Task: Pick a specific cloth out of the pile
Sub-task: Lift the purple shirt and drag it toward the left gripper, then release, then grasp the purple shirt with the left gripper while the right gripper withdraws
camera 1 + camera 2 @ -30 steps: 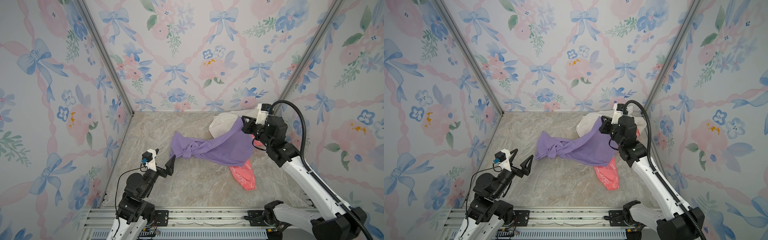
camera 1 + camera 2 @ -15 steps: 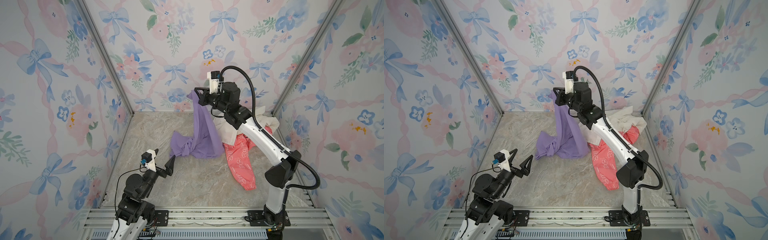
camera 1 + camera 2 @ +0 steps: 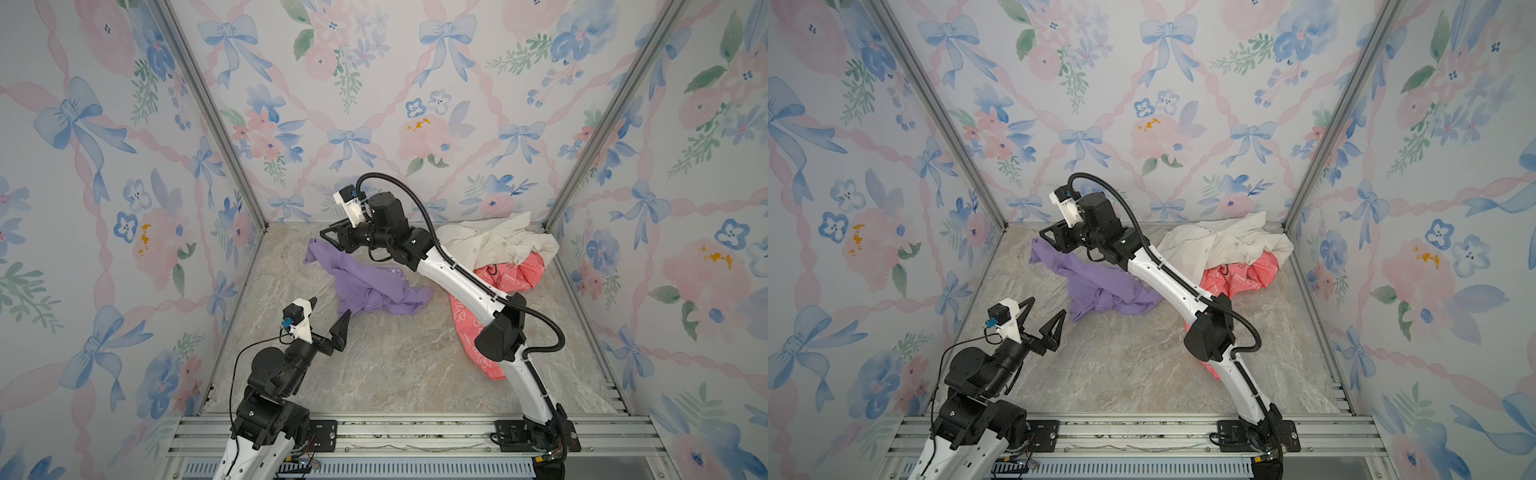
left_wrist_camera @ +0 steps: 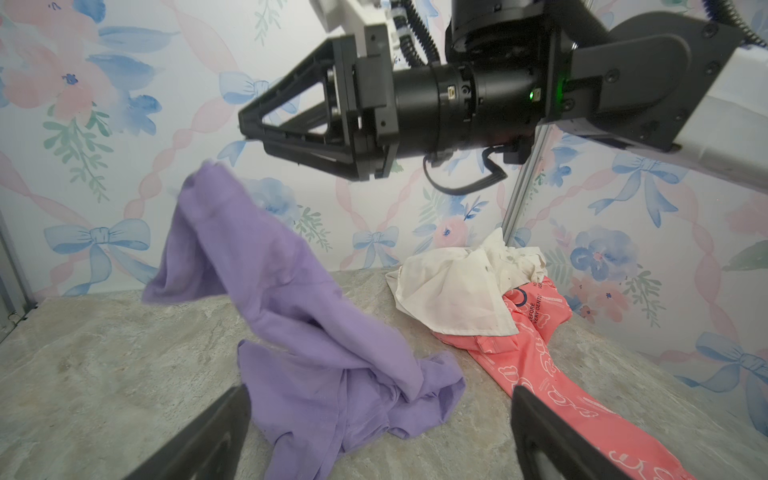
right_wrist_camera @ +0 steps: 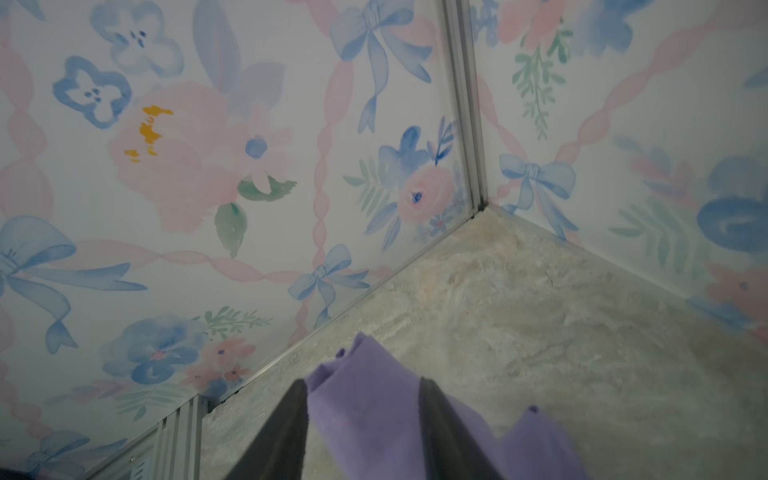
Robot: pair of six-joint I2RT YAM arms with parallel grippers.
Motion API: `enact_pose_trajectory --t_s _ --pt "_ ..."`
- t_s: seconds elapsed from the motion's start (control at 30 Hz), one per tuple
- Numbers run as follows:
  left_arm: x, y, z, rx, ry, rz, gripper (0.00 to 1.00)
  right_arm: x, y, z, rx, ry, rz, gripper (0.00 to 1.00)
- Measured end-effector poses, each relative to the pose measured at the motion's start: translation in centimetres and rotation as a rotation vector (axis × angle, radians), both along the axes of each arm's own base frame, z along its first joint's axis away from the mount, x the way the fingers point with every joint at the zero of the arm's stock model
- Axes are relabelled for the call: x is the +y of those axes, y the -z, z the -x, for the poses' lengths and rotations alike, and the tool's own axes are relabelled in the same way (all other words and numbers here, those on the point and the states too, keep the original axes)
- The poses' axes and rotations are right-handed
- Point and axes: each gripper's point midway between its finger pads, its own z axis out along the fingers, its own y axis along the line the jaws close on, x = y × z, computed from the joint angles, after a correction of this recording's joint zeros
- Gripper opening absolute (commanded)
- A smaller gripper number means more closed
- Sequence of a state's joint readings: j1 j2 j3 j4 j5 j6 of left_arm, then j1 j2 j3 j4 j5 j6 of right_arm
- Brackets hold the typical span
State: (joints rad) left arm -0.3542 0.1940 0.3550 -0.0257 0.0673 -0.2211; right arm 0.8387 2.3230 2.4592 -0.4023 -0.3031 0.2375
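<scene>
The cloth point(image 3: 365, 286) point(image 3: 1096, 286), a lavender-purple shirt, lies crumpled on the marble floor left of the pile, its upper end still raised and blurred in the left wrist view point(image 4: 311, 332). My right gripper point(image 3: 323, 237) point(image 3: 1043, 237) point(image 4: 249, 135) hovers just above that raised end, open, with a gap to the fabric. In the right wrist view the cloth point(image 5: 365, 415) shows below and between the parted fingers of the right gripper point(image 5: 362, 388). The pile is a cream-white shirt point(image 3: 498, 243) point(image 4: 453, 291) over a coral-pink garment point(image 3: 528, 270) point(image 4: 540, 365). My left gripper point(image 3: 330, 309) point(image 3: 1047, 306) point(image 4: 380, 395) is wide open, empty, near the cloth's front edge.
Floral walls close in the back and both sides, with aluminium corner posts point(image 3: 582, 137). A metal rail point(image 3: 395, 428) runs along the front edge. My right arm point(image 3: 457, 274) stretches diagonally over the pink garment. Bare marble floor point(image 3: 395, 365) lies in front.
My right arm swung the cloth up and leftward from the pile, then opened; the cloth has dropped from it and is settling on the floor. The left arm has not moved.
</scene>
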Motion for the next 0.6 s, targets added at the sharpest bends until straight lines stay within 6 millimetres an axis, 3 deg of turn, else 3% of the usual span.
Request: enact_pose_trajectory --t_s 0.07,0.17,0.2,0.27,0.33,0.43,0.53,0.6 --pt "0.1 0.0 0.0 0.001 -0.003 0.000 0.98 -2.0 4.9 -0.7 0.037 0.057 0.158 0.75" --pt "0.3 0.1 -0.2 0.005 -0.020 0.003 0.98 -7.2 12.1 -0.4 0.126 0.125 0.373 0.88" --pt "0.4 0.2 -0.3 0.011 -0.029 0.006 0.98 -9.0 13.5 -0.2 0.157 0.148 0.413 0.98" --pt "0.7 0.5 -0.7 0.029 -0.048 0.008 0.98 -13.6 15.3 0.5 0.205 0.207 0.456 0.97" --pt "0.9 1.1 -1.2 0.058 -0.071 0.007 0.97 -17.6 14.5 1.0 0.212 0.270 0.439 0.97" --pt "1.3 2.2 -2.2 0.143 -0.119 0.036 0.93 -22.2 9.6 0.9 0.139 0.375 0.327 0.97" --pt "1.5 2.4 -3.7 0.228 -0.161 0.082 0.91 -24.7 4.0 1.9 0.026 0.430 0.205 0.97" --pt "1.3 2.4 -4.7 0.276 -0.182 0.107 0.90 -25.6 1.6 3.1 -0.034 0.437 0.145 0.97"
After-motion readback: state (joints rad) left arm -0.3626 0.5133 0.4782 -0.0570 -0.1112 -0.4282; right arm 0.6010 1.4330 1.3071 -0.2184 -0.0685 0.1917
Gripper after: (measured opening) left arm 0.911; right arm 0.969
